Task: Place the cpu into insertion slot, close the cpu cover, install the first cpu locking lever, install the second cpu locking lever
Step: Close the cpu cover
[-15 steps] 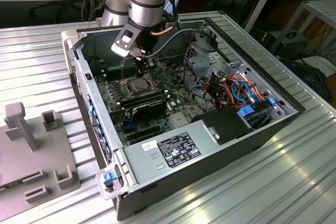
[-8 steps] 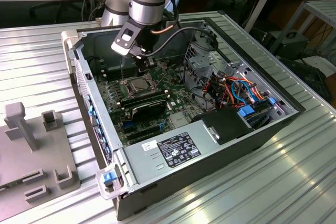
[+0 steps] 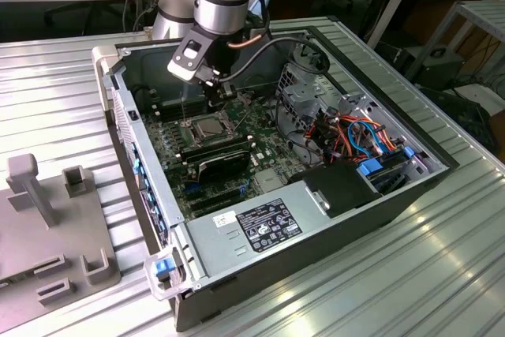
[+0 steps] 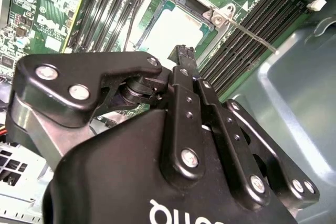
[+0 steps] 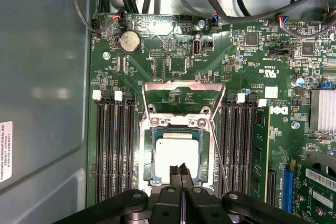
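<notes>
The cpu lies flat in the motherboard's socket, its silver-tan top showing in both wrist views. The cpu cover, a thin grey frame with a window, stands swung back off the socket, on the coin battery's side. A thin wire locking lever is raised beside the socket. My gripper hangs just above the socket's edge, shut with nothing between its fingers. In the exterior view the gripper hovers over the socket inside the open computer case.
Memory slots flank the socket on both sides. A black card sits in front of the socket, then the power supply. A drive cage and coloured cables lie to the exterior view's right; a grey fixture stands outside the case.
</notes>
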Robot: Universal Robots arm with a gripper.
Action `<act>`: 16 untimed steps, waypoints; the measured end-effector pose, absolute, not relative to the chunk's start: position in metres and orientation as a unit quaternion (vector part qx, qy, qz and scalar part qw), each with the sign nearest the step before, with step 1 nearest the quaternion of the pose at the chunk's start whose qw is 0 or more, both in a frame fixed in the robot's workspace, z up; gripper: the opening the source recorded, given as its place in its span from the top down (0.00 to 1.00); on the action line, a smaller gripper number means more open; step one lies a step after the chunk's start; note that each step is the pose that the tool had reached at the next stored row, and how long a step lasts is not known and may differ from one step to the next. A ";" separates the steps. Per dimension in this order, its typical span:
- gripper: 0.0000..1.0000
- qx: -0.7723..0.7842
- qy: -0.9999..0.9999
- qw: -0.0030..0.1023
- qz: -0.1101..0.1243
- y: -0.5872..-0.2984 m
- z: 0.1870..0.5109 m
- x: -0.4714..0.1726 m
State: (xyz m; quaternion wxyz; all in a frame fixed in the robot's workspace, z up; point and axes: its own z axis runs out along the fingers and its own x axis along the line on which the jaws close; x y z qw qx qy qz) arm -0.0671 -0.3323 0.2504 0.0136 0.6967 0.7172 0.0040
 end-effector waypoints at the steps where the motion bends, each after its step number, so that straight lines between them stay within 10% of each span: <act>1: 0.89 0.697 0.717 0.014 0.004 -0.332 0.250 -0.066; 16: 0.89 0.697 0.717 0.014 0.004 -0.332 0.273 -0.060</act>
